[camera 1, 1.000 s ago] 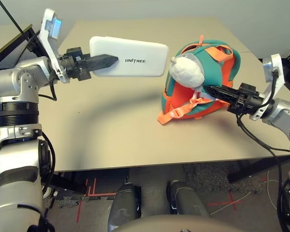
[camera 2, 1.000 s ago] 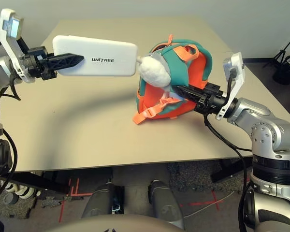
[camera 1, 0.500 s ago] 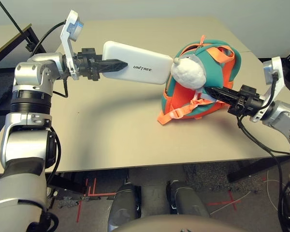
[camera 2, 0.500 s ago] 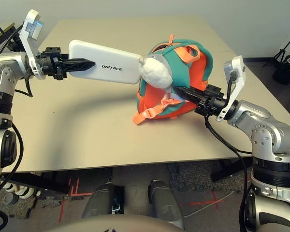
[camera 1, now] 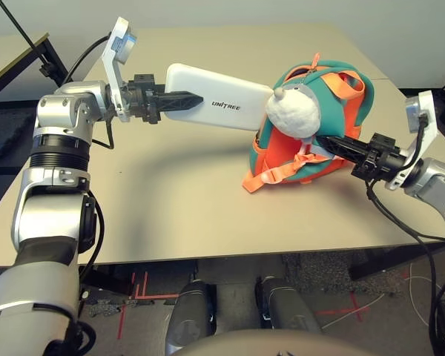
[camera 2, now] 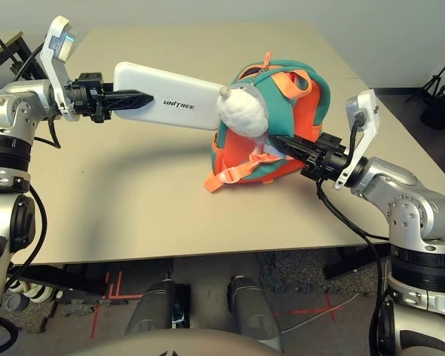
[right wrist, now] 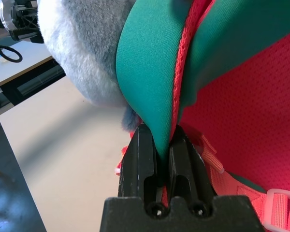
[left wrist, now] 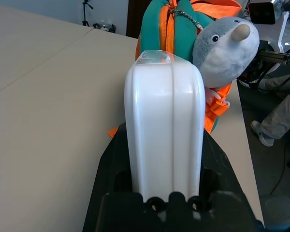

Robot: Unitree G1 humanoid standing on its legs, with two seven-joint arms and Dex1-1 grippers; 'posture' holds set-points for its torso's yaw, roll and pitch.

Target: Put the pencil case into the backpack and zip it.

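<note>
Left eye view: left gripper (camera 1: 179, 101) clamps pencil case (camera 1: 221, 107) at one end — case held in air above tabletop (camera 1: 170, 185), far end touching plush toy (camera 1: 291, 116) at backpack (camera 1: 334, 119). Right gripper (right wrist: 158, 153) pinches teal backpack edge — fingers closed on fabric. Backpack stands on tabletop, orange straps (camera 1: 271, 174) trailing.

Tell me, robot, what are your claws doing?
Left claw holds pencil case at backpack. Right claw pinches backpack flap. Plush toy crowds the opening.
</note>
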